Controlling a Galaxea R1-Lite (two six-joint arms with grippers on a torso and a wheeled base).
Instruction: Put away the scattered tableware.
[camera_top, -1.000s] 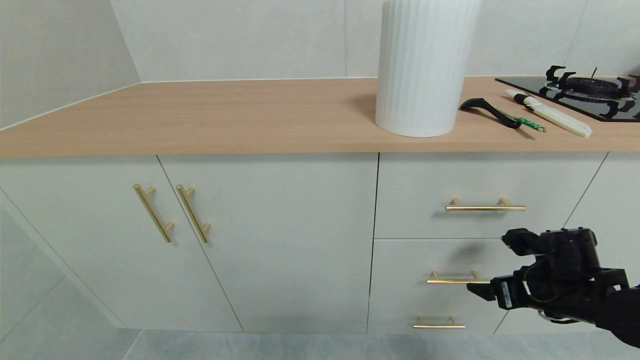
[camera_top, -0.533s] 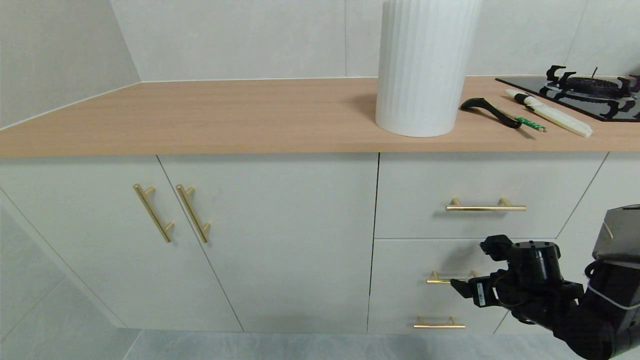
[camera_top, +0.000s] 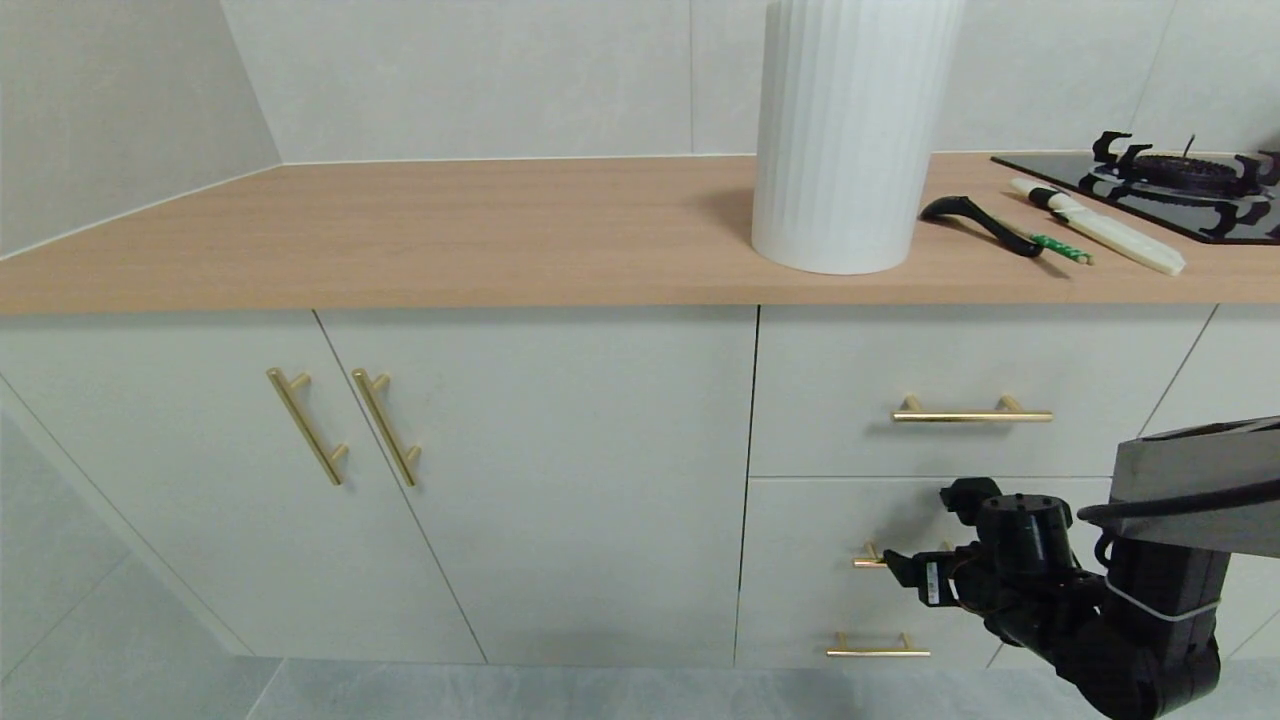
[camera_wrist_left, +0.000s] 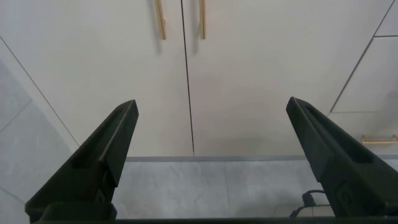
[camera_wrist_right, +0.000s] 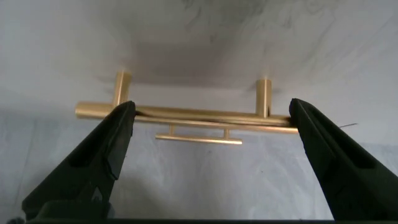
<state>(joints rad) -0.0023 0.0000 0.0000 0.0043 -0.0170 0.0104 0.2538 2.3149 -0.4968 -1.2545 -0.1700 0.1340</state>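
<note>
Cabinet front (camera_top: 560, 480) — right gripper (camera_top: 920, 530) splayed wide at drawer handle (camera_wrist_right: 186, 116); left gripper (camera_wrist_left: 211, 106) splayed — empty.

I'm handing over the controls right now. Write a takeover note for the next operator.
Right gripper: open, straddling the middle drawer handle, not closed on it.
Left gripper: open, low, facing the cabinet doors, holding nothing.
Tableware: black ladle, green-handled utensil and white knife lie on the countertop.
Done: nothing stowed.
To do: grip the handle, open the drawer, probably move all three in.
</note>
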